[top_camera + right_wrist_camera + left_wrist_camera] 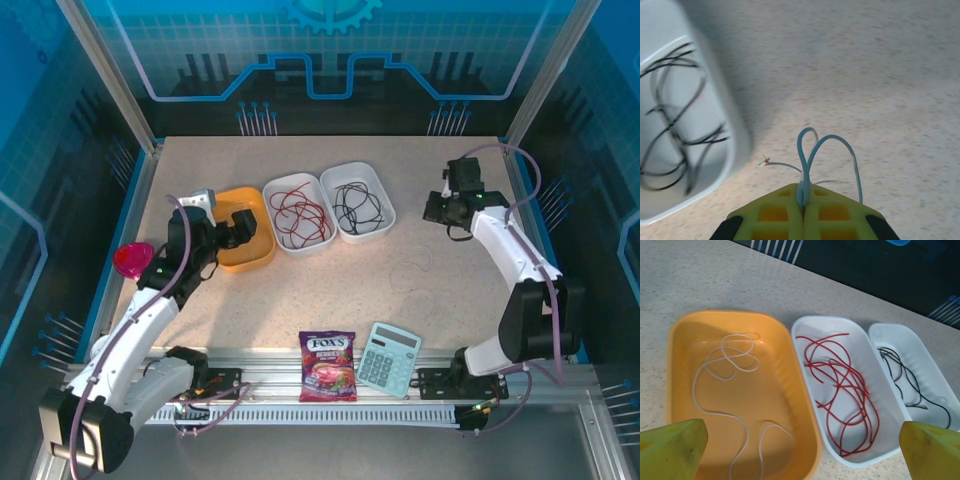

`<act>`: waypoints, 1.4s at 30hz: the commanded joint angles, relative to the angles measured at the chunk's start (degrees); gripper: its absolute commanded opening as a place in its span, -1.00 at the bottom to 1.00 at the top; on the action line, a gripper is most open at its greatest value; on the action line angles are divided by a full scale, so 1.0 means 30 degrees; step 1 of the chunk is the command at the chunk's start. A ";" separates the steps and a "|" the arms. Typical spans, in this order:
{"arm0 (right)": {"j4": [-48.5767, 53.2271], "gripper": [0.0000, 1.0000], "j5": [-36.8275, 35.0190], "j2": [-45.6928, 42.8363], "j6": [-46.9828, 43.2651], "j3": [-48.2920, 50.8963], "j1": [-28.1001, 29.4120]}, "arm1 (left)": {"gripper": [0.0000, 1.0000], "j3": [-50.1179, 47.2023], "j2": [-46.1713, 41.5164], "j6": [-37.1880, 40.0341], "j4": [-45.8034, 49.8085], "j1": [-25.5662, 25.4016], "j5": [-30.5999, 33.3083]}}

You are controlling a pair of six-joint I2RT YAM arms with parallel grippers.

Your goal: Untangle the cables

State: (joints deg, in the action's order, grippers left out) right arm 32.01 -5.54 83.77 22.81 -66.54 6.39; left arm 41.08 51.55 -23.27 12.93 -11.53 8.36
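Looks mostly sorted. Three trays at far centre of tabletop: whitish cable loose in orange tray at left, red cable in middle white tray, black cable in right white tray, none crossing between trays. Right of the trays, right gripper pinched shut on a pale bluish cable, loop sticking out above bare tabletop. Left gripper spread wide, empty, over orange tray. Remaining, probably: placing that held cable.
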 commanded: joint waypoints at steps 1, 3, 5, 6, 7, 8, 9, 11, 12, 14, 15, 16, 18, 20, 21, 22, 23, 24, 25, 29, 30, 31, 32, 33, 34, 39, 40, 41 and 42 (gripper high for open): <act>-0.0333 -0.88 0.0063 -0.0700 -0.0265 -0.0518 0.2031 | 0.98 -0.0549 -0.0733 -0.1042 -0.0645 -0.0097 0.1488; -0.0762 -0.86 0.0240 -0.0737 -0.0037 -0.0741 0.3204 | 0.98 -0.0754 -0.1070 -0.1307 -0.0574 -0.0097 0.1871; -0.1444 -0.86 0.0940 -0.0527 0.0236 -0.1050 0.4343 | 0.98 -0.0886 -0.1341 -0.1557 -0.0504 -0.0105 0.2215; -0.1766 -0.86 0.1255 -0.0285 0.0302 -0.1333 0.5045 | 0.98 -0.0947 -0.1467 -0.1670 -0.0429 -0.0094 0.2407; -0.1944 -0.86 0.1411 0.0012 0.0308 -0.1691 0.5643 | 0.98 -0.1000 -0.1592 -0.1745 -0.0386 -0.0105 0.2551; -0.1998 -0.86 0.1436 0.0486 0.0286 -0.2255 0.6362 | 0.99 -0.1060 -0.1730 -0.1865 -0.0304 -0.0086 0.2712; -0.1972 -0.85 0.1410 0.0993 0.0171 -0.2872 0.7157 | 0.98 -0.1121 -0.1900 -0.1963 -0.0274 -0.0093 0.2801; -0.1784 -0.85 0.1391 0.2158 -0.0104 -0.4246 0.8396 | 0.98 -0.1240 -0.2198 -0.2102 -0.0266 -0.0106 0.2924; -0.1635 -0.85 0.1401 0.2850 -0.0283 -0.5060 0.8981 | 0.98 -0.1271 -0.2370 -0.2174 -0.0268 -0.0097 0.2996; -0.1236 -0.84 0.1401 0.4097 -0.0710 -0.6560 0.9865 | 0.98 -0.1217 -0.2583 -0.2227 -0.0207 -0.0110 0.2907; -0.0927 -0.84 0.1444 0.4874 -0.0866 -0.7454 1.0295 | 0.98 -0.1185 -0.2698 -0.2232 -0.0161 -0.0092 0.2844; -0.0694 -0.84 0.1620 0.5517 -0.0946 -0.8176 1.0601 | 0.98 -0.1155 -0.2789 -0.2247 -0.0120 -0.0086 0.2822; -0.0354 -0.84 0.2103 0.7006 -0.1195 -0.9867 1.1342 | 0.98 -0.1171 -0.3023 -0.2302 -0.0080 -0.0096 0.2847; 0.0155 -0.84 0.2318 0.8381 -0.1497 -1.1529 1.2080 | 0.99 -0.1284 -0.3200 -0.2374 -0.0105 -0.0110 0.2922; 0.0537 -0.84 0.2295 0.9217 -0.1707 -1.2491 1.2505 | 0.98 -0.1355 -0.3256 -0.2424 -0.0131 -0.0100 0.2962; 0.0905 -0.84 0.2259 0.9919 -0.1868 -1.3284 1.2836 | 0.98 -0.1401 -0.3302 -0.2425 -0.0171 -0.0089 0.2967; 0.1297 -0.84 0.2201 1.0672 -0.2051 -1.4256 1.3186 | 0.98 -0.1443 -0.3324 -0.2440 -0.0179 -0.0102 0.3011; 0.1724 -0.84 0.2246 1.1391 -0.2242 -1.5209 1.3521 | 0.98 -0.1447 -0.3329 -0.2433 -0.0130 -0.0089 0.2997; 0.2067 -0.84 0.2256 1.1975 -0.2375 -1.6076 1.3740 | 0.98 -0.1447 -0.3326 -0.2376 -0.0113 -0.0110 0.3032; 0.3333 -0.83 0.2457 1.4332 -0.2788 -1.9039 1.4571 | 0.99 -0.1418 -0.3390 -0.2305 0.0001 -0.0084 0.3149; 0.3621 -0.83 0.2493 1.4895 -0.2876 -1.9683 1.4703 | 0.98 -0.1418 -0.3435 -0.2296 0.0026 -0.0090 0.3186; 0.3908 -0.82 0.2496 1.5370 -0.2936 -2.0270 1.4817 | 0.98 -0.1432 -0.3468 -0.2302 0.0015 -0.0099 0.3208; 0.4247 -0.82 0.2477 1.5935 -0.3015 -2.0943 1.4924 | 0.98 -0.1497 -0.3504 -0.2322 -0.0002 -0.0106 0.3225; 0.4609 -0.82 0.2482 1.6384 -0.3058 -2.1617 1.5020 | 0.98 -0.1548 -0.3556 -0.2387 -0.0031 -0.0085 0.3301; 0.4940 -0.82 0.2519 1.7103 -0.3091 -2.2254 1.5080 | 0.98 -0.1591 -0.3573 -0.2381 -0.0071 -0.0104 0.3333; 0.6038 -0.81 0.2550 1.9393 -0.3317 -2.4779 1.5343 | 0.98 -0.1623 -0.3619 -0.2307 -0.0179 -0.0088 0.3369; 0.6123 -0.80 0.2599 1.9643 -0.3325 -2.4985 1.5355 | 0.98 -0.1581 -0.3635 -0.2287 -0.0179 -0.0073 0.3365; 0.6146 -0.80 0.2583 1.9864 -0.3325 -2.5177 1.5344 | 0.98 -0.1594 -0.3615 -0.2293 -0.0151 -0.0082 0.3338; 0.6148 -0.79 0.2580 2.0041 -0.3325 -2.5271 1.5354 | 0.98 -0.1608 -0.3619 -0.2303 -0.0121 -0.0074 0.3341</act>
State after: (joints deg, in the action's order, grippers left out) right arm 47.03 1.58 141.82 13.87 -139.37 51.62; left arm 36.60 41.39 -30.09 12.99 -11.53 17.17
